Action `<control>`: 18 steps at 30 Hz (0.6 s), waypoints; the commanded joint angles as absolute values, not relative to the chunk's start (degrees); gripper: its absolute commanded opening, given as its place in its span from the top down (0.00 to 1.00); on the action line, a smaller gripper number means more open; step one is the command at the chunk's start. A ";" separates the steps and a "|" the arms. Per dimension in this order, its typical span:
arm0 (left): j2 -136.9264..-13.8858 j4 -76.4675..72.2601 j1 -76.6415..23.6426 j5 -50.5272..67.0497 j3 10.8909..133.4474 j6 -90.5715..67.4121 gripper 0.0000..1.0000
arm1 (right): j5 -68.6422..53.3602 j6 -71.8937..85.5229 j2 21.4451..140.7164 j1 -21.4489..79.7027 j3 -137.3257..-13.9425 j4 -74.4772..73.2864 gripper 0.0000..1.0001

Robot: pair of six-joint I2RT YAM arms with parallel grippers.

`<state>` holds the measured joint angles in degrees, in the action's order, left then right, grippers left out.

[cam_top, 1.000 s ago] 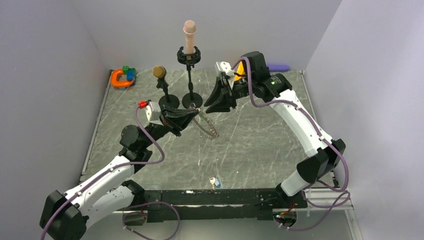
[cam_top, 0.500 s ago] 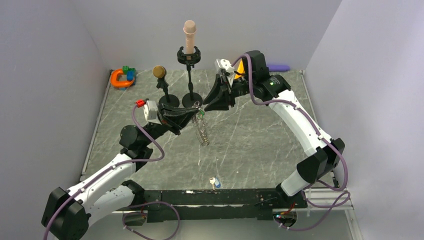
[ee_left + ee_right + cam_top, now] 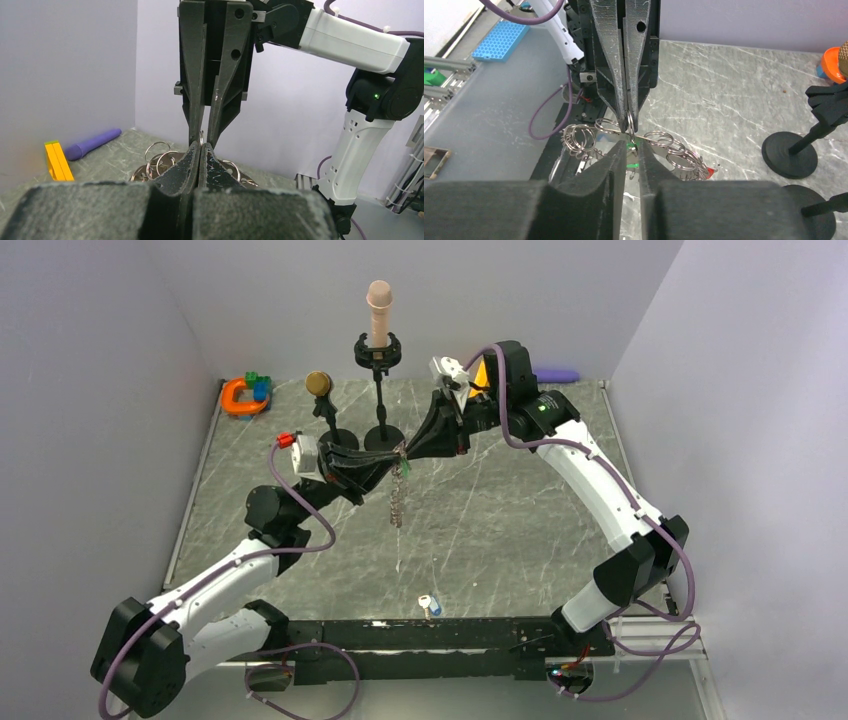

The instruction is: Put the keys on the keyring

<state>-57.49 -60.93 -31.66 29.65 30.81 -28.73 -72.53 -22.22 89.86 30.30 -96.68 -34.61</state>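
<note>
The left arm and right arm wore white shells over black joints, purple cables looping alongside. The left claw and right claw had tapering, scuffed black fingers. A green light glowed.

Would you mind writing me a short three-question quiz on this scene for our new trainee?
1. True or false: the keyring lies flat on the table.
2. The key head between the fingers of the right claw is: A green, B blue, C yellow.
3. Fill in: the left claw is ____ on the keyring's rim.
Key: 1 false, it hangs in the air where the two claws meet; 2 A; 3 shut.
</note>
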 commanded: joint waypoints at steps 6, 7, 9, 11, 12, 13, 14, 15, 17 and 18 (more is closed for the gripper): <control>-56.74 -67.39 -31.15 30.16 34.27 -29.71 1.00 | -74.77 -22.07 87.54 30.10 -96.08 -33.22 1.00; -56.84 -67.53 -31.14 30.07 34.40 -29.71 1.00 | -74.76 -22.06 87.48 30.12 -95.95 -33.16 1.00; -57.07 -67.96 -31.19 29.79 34.68 -29.70 1.00 | -74.73 -21.84 87.32 30.15 -95.77 -32.74 1.00; -57.48 -68.36 -31.18 29.50 35.16 -29.71 1.00 | -74.80 -21.60 87.28 30.14 -95.82 -32.47 1.00; -57.73 -68.91 -31.19 29.34 35.35 -29.78 1.00 | -74.80 -21.61 87.22 30.15 -95.88 -32.44 1.00; -58.08 -69.42 -31.16 29.09 35.48 -29.98 1.00 | -74.85 -21.62 87.20 30.19 -95.95 -32.51 1.00; -58.43 -70.03 -31.20 28.82 35.65 -30.24 1.00 | -74.83 -21.65 87.21 30.13 -95.93 -32.50 1.00; -58.85 -70.55 -31.20 28.56 35.87 -30.43 1.00 | -74.42 -21.73 87.12 30.31 -96.02 -32.63 1.00; -59.70 -71.28 -31.19 28.11 36.43 -30.81 1.00 | -73.32 -22.31 87.11 30.79 -96.10 -33.22 1.00; -60.34 -71.97 -31.20 27.62 36.47 -31.16 1.00 | -72.82 -22.48 87.06 31.25 -96.09 -33.44 1.00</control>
